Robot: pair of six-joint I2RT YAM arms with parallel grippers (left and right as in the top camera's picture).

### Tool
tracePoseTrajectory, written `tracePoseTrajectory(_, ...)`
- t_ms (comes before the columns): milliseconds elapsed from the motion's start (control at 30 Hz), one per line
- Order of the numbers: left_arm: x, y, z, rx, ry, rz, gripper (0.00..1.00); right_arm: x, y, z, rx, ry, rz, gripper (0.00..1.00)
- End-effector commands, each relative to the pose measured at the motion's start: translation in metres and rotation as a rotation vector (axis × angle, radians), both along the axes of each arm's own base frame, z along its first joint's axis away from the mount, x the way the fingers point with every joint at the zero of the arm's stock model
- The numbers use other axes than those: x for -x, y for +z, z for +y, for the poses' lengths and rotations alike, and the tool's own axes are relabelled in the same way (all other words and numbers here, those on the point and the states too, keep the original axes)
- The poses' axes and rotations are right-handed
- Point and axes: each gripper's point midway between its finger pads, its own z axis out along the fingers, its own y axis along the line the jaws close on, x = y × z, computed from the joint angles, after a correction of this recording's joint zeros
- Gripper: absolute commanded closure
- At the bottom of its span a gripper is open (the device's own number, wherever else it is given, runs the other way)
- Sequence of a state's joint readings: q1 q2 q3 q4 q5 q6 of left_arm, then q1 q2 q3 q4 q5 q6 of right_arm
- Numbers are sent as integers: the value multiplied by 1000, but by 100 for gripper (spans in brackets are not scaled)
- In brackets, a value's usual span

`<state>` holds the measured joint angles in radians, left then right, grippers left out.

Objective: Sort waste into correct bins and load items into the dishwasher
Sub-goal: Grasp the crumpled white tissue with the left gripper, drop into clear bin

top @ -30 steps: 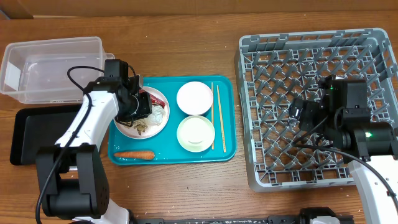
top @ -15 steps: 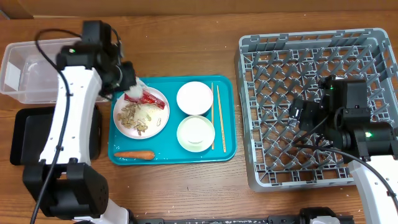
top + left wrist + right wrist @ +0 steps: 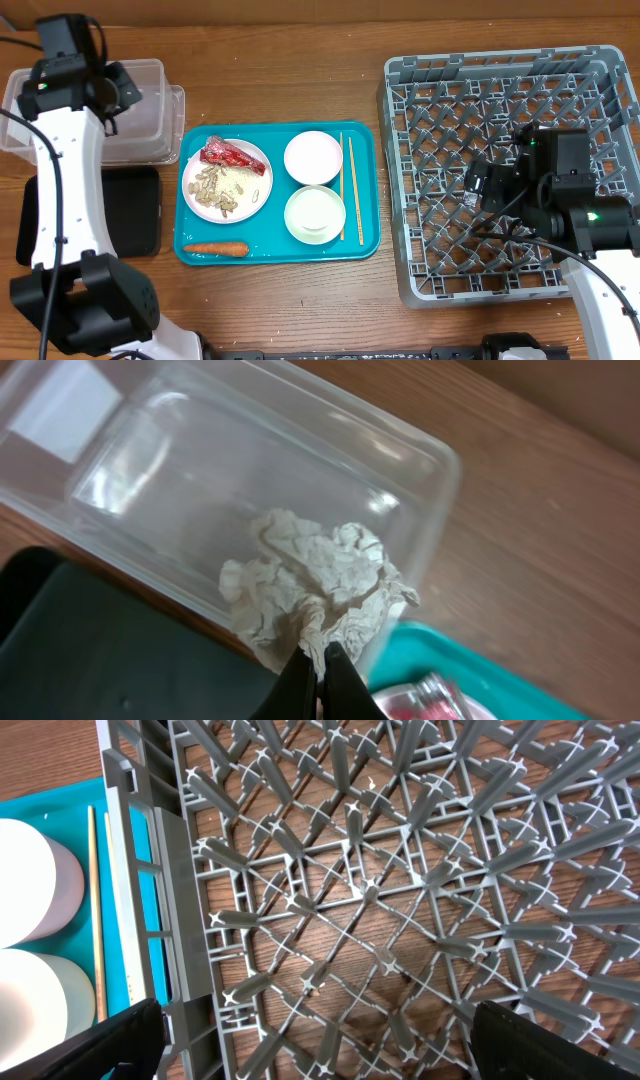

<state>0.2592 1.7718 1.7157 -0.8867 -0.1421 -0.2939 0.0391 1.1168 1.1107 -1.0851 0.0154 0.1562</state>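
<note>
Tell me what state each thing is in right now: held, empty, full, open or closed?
left hand: shut on the paper wad
paper wad: crumpled, held over the clear tub
clear tub: looks empty
black tray: visible part bare
right hand: open, over the dish rack
dish rack: empty
plate: dirty, holding red wrapper and scraps
chopsticks: lying on the teal tray

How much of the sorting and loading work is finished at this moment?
Done: nothing yet; the clear tub and dish rack look empty. In hand: the left end effector pinches the paper wad over the tub. Left: red wrapper, nut scraps, carrot, plate, two bowls and chopsticks, all on the teal tray.
</note>
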Motion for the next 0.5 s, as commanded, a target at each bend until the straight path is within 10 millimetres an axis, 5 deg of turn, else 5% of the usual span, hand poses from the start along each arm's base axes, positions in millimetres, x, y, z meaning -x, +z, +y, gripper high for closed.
tracePoseTrajectory(0,-7,-14,17,3,59,15,95,-5,13,-2,10,-3,-39,0)
tracePoseTrajectory(67,-8,-22,18,6,59,32,87,-5,13,-2,9,-3,-39,0)
tracePoseTrajectory(133,-9,-27,18,11,58,42,60,-4,13,-2,10,-3,-37,0)
tracePoseTrajectory(200,-10,-27,16,17,53,39,48,-3,12,-2,10,-3,-33,0)
tracePoseTrajectory(300,-11,-17,6,57,19,7,46,-3,12,-2,10,-3,-29,0)
tracePoseTrajectory(467,2,3,-66,329,-183,-19,48,-3,12,-2,10,-3,-30,0)
